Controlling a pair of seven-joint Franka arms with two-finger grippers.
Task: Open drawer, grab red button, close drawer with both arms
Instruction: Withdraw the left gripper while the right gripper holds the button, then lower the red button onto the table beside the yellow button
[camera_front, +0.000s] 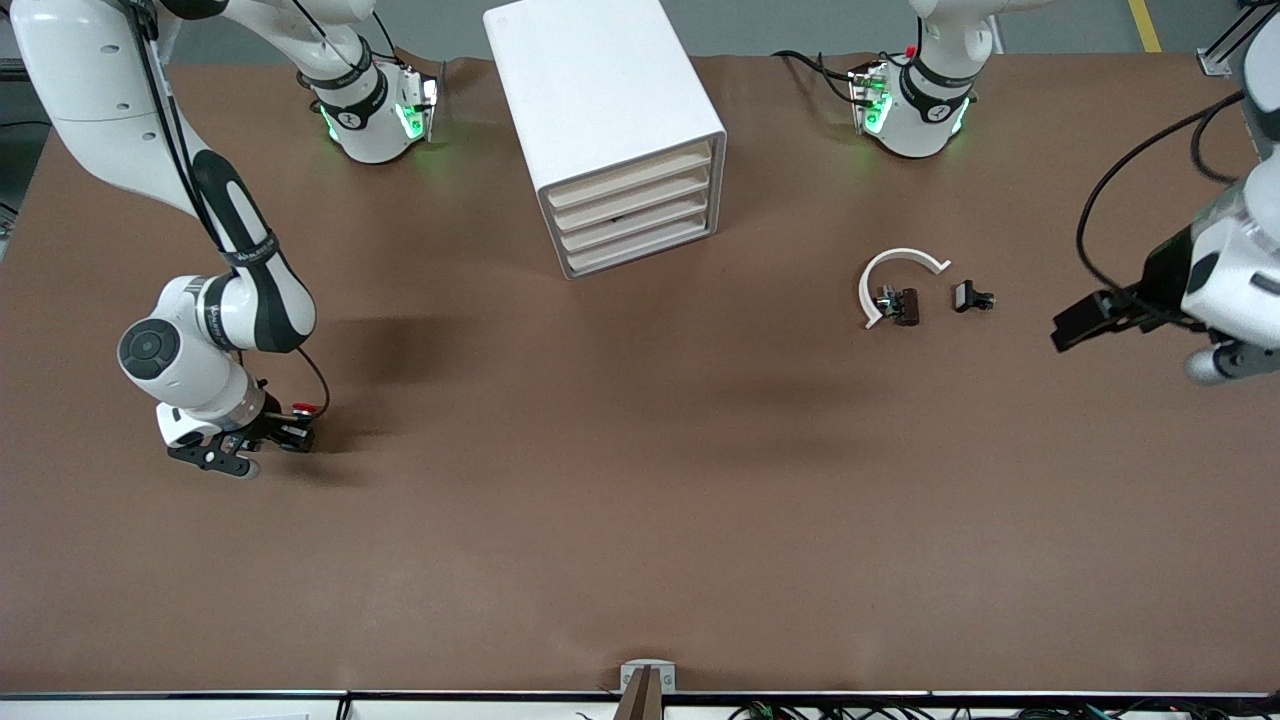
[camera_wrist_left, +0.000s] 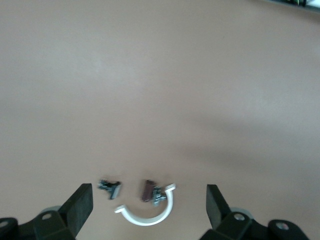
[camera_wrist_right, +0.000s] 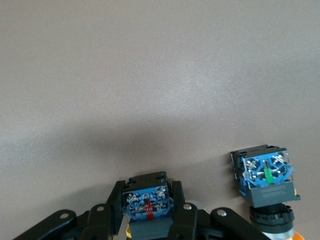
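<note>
a: the blue-based push button with a red stripe (camera_wrist_right: 148, 207) in the right wrist view, cap's cut off at the edge.

b: same for its green-striped neighbour (camera_wrist_right: 265, 176). and the two small dark parts (camera_front: 973, 297) by the white curved plastic piece (camera_front: 893, 272)? too small to tell.

There is one white cabinet (camera_front: 610, 110), and it holds four drawers (camera_front: 632, 205), stacked and alike. There are two arms, the left arm (camera_front: 1235, 260) and the right arm (camera_front: 215, 300). Toward the right arm's end from the cabinet are two buttons: one red-capped button (camera_front: 302, 408) and one orange-capped button (camera_wrist_right: 267, 175). Toward the left arm's end from the cabinet are one white curved piece (camera_front: 895, 270) and two small dark parts (camera_front: 903, 306) (camera_front: 972, 297).
</note>
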